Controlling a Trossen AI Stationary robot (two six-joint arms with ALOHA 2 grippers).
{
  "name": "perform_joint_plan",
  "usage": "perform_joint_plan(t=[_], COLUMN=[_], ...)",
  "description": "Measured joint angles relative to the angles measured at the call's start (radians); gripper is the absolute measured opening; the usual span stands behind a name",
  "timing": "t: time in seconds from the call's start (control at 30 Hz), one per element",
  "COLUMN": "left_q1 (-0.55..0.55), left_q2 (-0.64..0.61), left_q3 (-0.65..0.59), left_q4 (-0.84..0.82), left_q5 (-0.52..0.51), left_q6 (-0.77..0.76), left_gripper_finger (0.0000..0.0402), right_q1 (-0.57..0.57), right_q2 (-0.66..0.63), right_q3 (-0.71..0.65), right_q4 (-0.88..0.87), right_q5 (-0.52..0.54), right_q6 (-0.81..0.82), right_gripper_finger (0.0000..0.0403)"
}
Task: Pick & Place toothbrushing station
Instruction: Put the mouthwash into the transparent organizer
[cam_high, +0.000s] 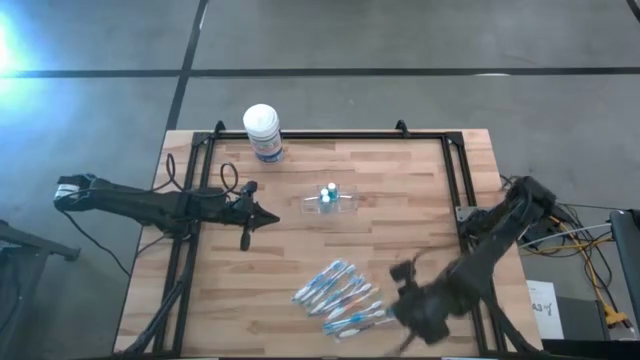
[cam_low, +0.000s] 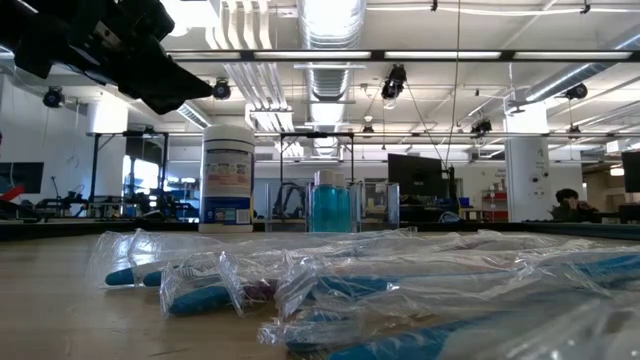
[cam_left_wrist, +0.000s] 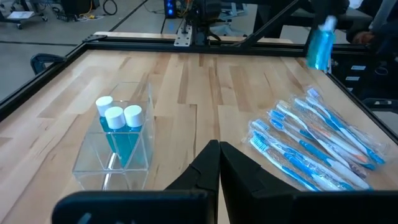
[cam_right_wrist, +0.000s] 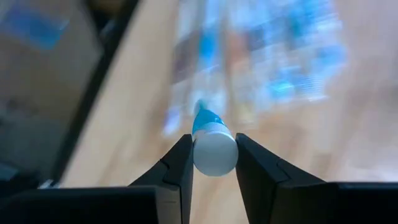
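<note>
Right arm carries a tube; cup waits mid-table.

Right gripper (cam_right_wrist: 212, 163), at the near right table (cam_high: 420, 170) edge beside the brushes (cam_high: 342, 295), pinches a tube (cam_right_wrist: 213, 148) pointing straight out between its fingers. Cup (cam_high: 330, 199) lies up-table leftward; closed left gripper (cam_high: 262, 217) is nearer it.
</note>
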Motion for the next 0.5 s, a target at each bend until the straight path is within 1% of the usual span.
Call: perform_joint_plan(t=[0.13,0.23,0.3,0.4,0.5], left_q1=[0.0,0.0,0.0,0.0,0.0], left_q2=[0.0,0.0,0.0,0.0,0.0], left_q3=[0.0,0.0,0.0,0.0,0.0], left_q4=[0.0,0.001,0.001,0.001,0.001], left_q5=[0.0,-0.002,-0.002,-0.003,-0.005], left_q6=[0.001,0.008,0.011,0.017,0.02], left_gripper_finger=[0.0014,0.0014,0.0014,0.0014,0.0014], right_q1=[-0.151,-0.305,-0.421,-0.6,-0.743], right_q2=[-0.12,-0.192,-0.222,-0.229,-0.214], right_q3=[-0.016,-0.021,-0.019,0.003,0.022], right_q4=[-0.003,0.001,0.001,0.008,0.027], right_q5=[0.098,0.13,0.131,0.125,0.056], right_q6=[-0.033,-0.044,-0.041,-0.016,-0.043], right_gripper_finger=[0.0085,0.0085,0.0085,0.0085,0.0085])
